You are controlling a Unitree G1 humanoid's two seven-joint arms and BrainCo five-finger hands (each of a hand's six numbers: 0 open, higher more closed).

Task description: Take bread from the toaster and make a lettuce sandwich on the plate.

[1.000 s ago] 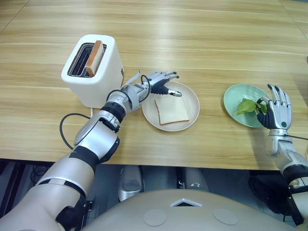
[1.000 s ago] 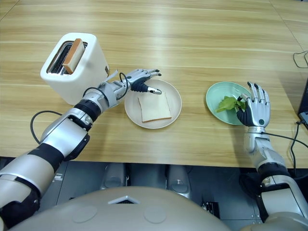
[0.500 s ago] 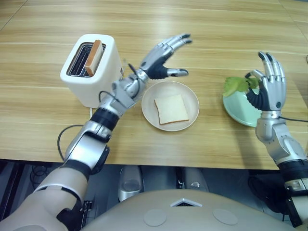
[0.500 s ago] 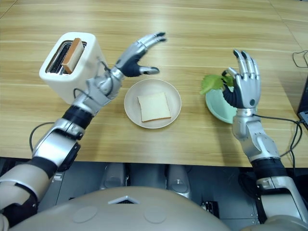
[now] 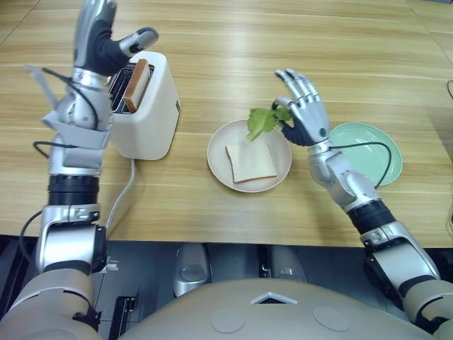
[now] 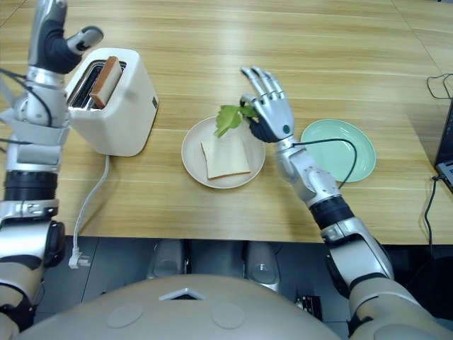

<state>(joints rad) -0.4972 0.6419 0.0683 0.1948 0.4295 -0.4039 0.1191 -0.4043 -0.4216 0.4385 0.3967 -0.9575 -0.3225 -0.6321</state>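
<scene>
A white toaster (image 5: pixel 152 113) stands at the left with one slice of toast (image 5: pixel 136 85) sticking up from its slot. My left hand (image 5: pixel 98 35) is raised just above and behind the toaster's left side, open and holding nothing. A beige plate (image 5: pixel 216 159) in the middle carries a white bread slice (image 5: pixel 250 163). My right hand (image 5: pixel 306 117) hovers over the plate's far right rim, pinching a green lettuce leaf (image 5: pixel 260 122) that hangs above the slice's far edge.
A green plate (image 5: pixel 371 145) sits bare to the right of the beige one, with my right arm's cable lying across it. The toaster's white cord (image 5: pixel 126 191) runs down to the table's near edge. Bare wooden table stretches behind everything.
My right hand lifted the lettuce off the green plate and carried it left to above the beige plate. My left hand left the plate and swung up and left to the toaster.
</scene>
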